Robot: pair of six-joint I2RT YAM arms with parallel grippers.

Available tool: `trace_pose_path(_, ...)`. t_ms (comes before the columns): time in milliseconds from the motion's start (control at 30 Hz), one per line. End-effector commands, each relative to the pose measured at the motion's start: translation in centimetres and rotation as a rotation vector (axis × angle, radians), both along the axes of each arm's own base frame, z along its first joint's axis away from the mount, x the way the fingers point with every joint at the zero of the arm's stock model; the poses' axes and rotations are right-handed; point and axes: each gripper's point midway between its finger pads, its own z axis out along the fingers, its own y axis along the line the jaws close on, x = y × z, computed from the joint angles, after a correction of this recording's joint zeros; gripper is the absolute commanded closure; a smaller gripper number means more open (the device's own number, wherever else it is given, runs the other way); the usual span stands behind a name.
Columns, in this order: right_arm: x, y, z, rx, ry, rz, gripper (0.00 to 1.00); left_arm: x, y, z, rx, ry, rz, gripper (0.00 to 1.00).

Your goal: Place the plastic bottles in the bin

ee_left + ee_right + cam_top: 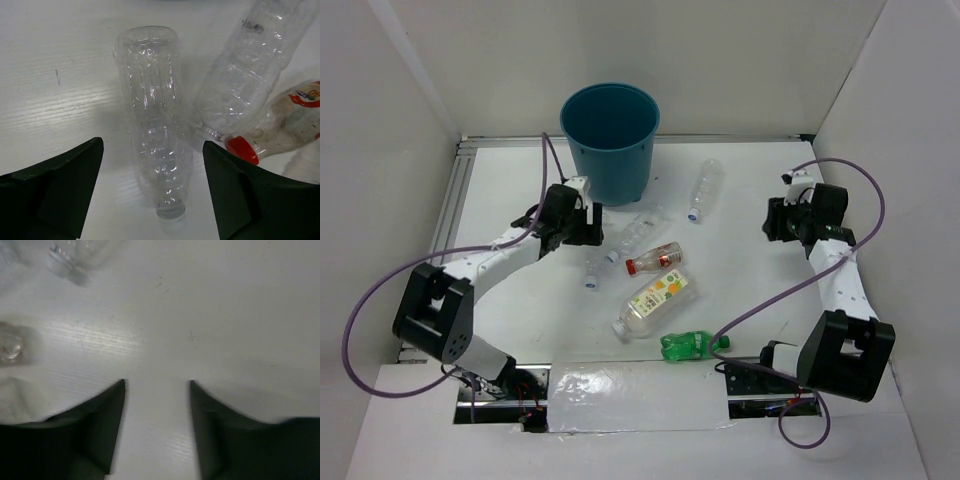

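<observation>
Overhead, the white desk (pixel 760 300) carried the teal bin (pixel 610 140), upright at the far side and much larger than any bottle. All six bottles lay on their sides outside it.

The left gripper (pixel 152 144) hung just in front of the bin with its jaws spread wide, straddling a clear bottle (pixel 155 125). The wrist view showed bare desk on each side between fingers and plastic, so nothing was gripped. That bottle's long axis ran straight away from the wrist camera, neck nearest it.

The right gripper (pixel 157 382) sat well off to the right, jaws a little apart and empty, with only bare desk between them.

A second clear bottle (pixel 245 75) slanted beside the first, its neck just beside the red-capped bottle (pixel 285 120), whose cap pointed left.

The overhead view showed the rest. The orange-and-yellow-labelled bottle (pixel 655 298) lay diagonally, and the green bottle (pixel 692 345) lay crosswise near the front edge. A third clear bottle (pixel 705 188) lay apart to the bin's right, cap toward the arms.
</observation>
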Motion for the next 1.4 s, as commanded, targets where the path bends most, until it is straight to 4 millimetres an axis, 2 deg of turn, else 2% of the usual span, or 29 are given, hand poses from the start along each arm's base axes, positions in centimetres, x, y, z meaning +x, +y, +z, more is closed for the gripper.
trace_pose_path(0, 0.4, 0.3, 1.9, 0.014, -0.031, 0.029, 0.29, 2.3, -0.5, -0.7, 0.046, -0.018, 0.059, 0.05)
trace_pose_path(33, 0.6, 0.4, 2.1, 0.016, -0.043, 0.036, 0.19, 2.4, -0.7, -2.6, 0.076, 0.020, 0.068, 0.05)
trace_pose_path(67, 0.6, 0.4, 2.1, 0.016, -0.043, 0.036, 0.19, 2.8, -0.9, -2.0, 0.069, 0.006, 0.069, 0.05)
trace_pose_path(167, 0.7, 0.6, 2.5, 0.019, -0.053, 0.043, 0.15, 2.8, -1.1, -5.3, 0.123, 0.067, 0.079, 0.11)
trace_pose_path(233, 1.0, 1.0, 2.4, 0.025, -0.054, 0.061, 0.15, 2.7, -1.8, -6.1, 0.134, 0.080, 0.074, 0.32)
trace_pose_path(300, 1.4, 1.4, 2.7, 0.029, -0.064, 0.068, 0.15, 2.6, -1.8, -6.6, 0.140, 0.091, 0.073, 0.44)
trace_pose_path(333, 1.8, 1.7, 2.7, 0.036, -0.068, 0.072, 0.15, 2.1, -2.0, -6.9, 0.146, 0.099, 0.062, 0.59)
trace_pose_path(433, 3.2, 1.8, 2.9, 0.056, -0.076, 0.064, 0.20, 0.7, -2.3, -5.5, 0.130, 0.070, 0.040, 0.80)
trace_pose_path(467, 3.9, 2.3, 3.4, 0.089, -0.079, 0.054, 0.23, 0.3, -2.5, -4.4, 0.125, 0.044, 0.022, 0.89)
trace_pose_path(500, 4.4, 2.8, 2.6, 0.136, -0.041, 0.036, 0.27, -1.0, -3.2, -1.8, 0.099, -0.008, -0.025, 0.91)
trace_pose_path(600, 6.6, 4.7, 3.3, 0.190, -0.035, 0.047, 0.29, -3.0, -5.4, 3.8, 0.032, -0.124, -0.151, 0.96)
trace_pose_path(633, 7.3, 5.1, 3.2, 0.205, -0.022, 0.039, 0.29, -3.6, -5.9, 7.8, -0.025, -0.212, -0.179, 0.97)
trace_pose_path(667, 8.2, 5.3, 1.8, 0.232, 0.026, -0.013, 0.23, -4.6, -7.0, 9.8, -0.072, -0.237, -0.246, 0.97)
trace_pose_path(700, 9.5, 6.2, 2.6, 0.233, 0.016, -0.033, 0.17, -4.3, -7.5, 13.6, -0.113, -0.316, -0.264, 0.98)
trace_pose_path(767, 11.4, 6.3, 0.7, 0.248, 0.071, -0.131, 0.00, -4.3, -8.1, 18.2, -0.171, -0.409, -0.293, 1.00)
trace_pose_path(800, 12.4, 6.7, 1.4, 0.259, 0.065, -0.131, 0.00, -3.8, -8.4, 20.0, -0.190, -0.446, -0.292, 1.00)
trace_pose_path(833, 12.9, 7.5, 1.1, 0.280, 0.078, -0.118, 0.00, -3.0, -8.7, 24.3, -0.232, -0.539, -0.275, 1.00)
trace_pose_path(867, 13.4, 8.0, -0.4, 0.316, 0.121, -0.128, 0.00, -2.3, -9.0, 26.1, -0.248, -0.579, -0.261, 1.00)
trace_pose_path(900, 13.9, 8.6, -0.2, 0.330, 0.122, -0.117, 0.00, -0.6, -9.3, 26.5, -0.244, -0.593, -0.236, 0.99)
trace_pose_path(933, 14.2, 8.6, -0.7, 0.338, 0.134, -0.125, 0.00, 0.4, -9.6, 30.4, -0.287, -0.686, -0.212, 0.99)
trace_pose_path(967, 14.4, 9.1, -1.9, 0.346, 0.159, -0.127, 0.00, 1.8, -9.5, 31.3, -0.290, -0.715, -0.179, 0.99)
trace_pose_path(1067, 15.0, 9.4, -2.7, 0.359, 0.167, -0.144, 0.00, 6.9, -9.4, 33.5, -0.273, -0.800, -0.054, 0.99)
trace_pose_path(1100, 15.3, 9.5, -3.1, 0.367, 0.169, -0.151, 0.00, 8.5, -8.5, 33.7, -0.255, -0.818, 0.021, 1.00)
trace_pose_path(1133, 15.5, 9.5, -3.0, 0.368, 0.160, -0.149, 0.00, 10.3, -9.0, 33.5, -0.276, -0.817, 0.044, 1.00)
trace_pose_path(1233, 16.3, 9.6, -4.0, 0.381, 0.175, -0.163, 0.00, 13.7, -6.8, 33.8, -0.376, -0.834, 0.185, 1.00)
trace_pose_path(1267, 16.6, 9.6, -4.0, 0.391, 0.177, -0.171, 0.00, 14.3, -6.2, 34.9, -0.421, -0.850, 0.212, 0.99)
trace_pose_path(1300, 16.5, 9.8, -4.9, 0.399, 0.199, -0.163, 0.00, 16.0, -5.1, 33.9, -0.429, -0.833, 0.253, 0.99)
trace_pose_path(1333, 16.8, 10.1, -4.4, 0.415, 0.192, -0.160, 0.00, 16.6, -4.9, 33.8, -0.488, -0.807, 0.274, 0.99)
trace_pose_path(1367, 17.0, 10.1, -4.7, 0.415, 0.198, -0.161, 0.00, 17.0, -4.6, 35.2, -0.537, -0.813, 0.277, 0.99)
